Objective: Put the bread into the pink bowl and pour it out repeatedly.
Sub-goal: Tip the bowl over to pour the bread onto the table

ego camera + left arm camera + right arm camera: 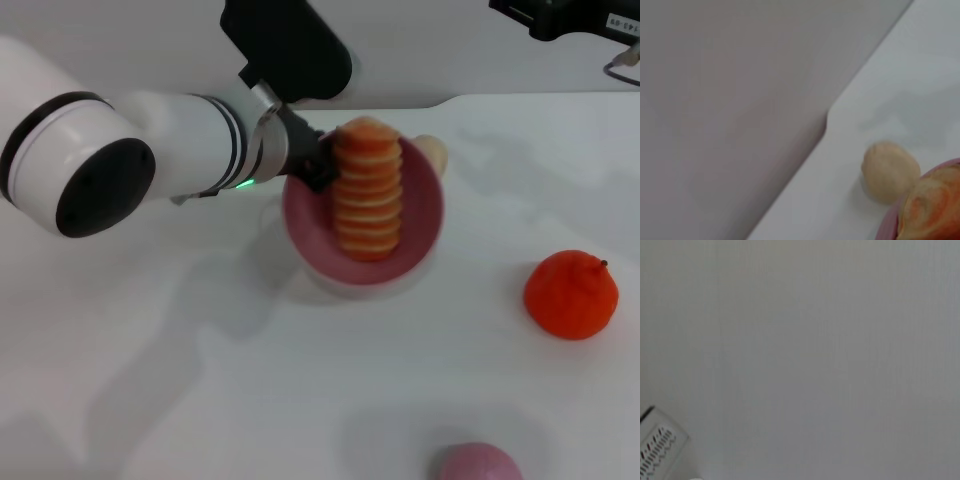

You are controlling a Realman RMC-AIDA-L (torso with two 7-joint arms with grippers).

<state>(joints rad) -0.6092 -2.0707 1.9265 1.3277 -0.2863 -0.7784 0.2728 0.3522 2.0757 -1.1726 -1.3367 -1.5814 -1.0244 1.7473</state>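
White table (300, 400) spread beneath the robot's left arm, which reached in from the near left to the pink bowl (425, 205). The bowl appeared tipped toward the head camera, its inside facing up and forward, and the striped bread (367, 190) lay inside it, running from the far rim to the near wall. The left hand (312, 162) was at the bowl's left rim, apparently gripping it, though whether its fingers were together on the rim could not be told. The right hand was parked out of sight; its state could not be told either.

An orange fruit (571, 295) sat well to the right, a small beige bun (890, 171) just behind the bowl, and a small pink rounded object (477, 465) at the near edge.

The bowl was being carried, the bread still inside. A pour would go best with a slow, steady roll of the wrist toward bare table, away from the bun and the fruit.
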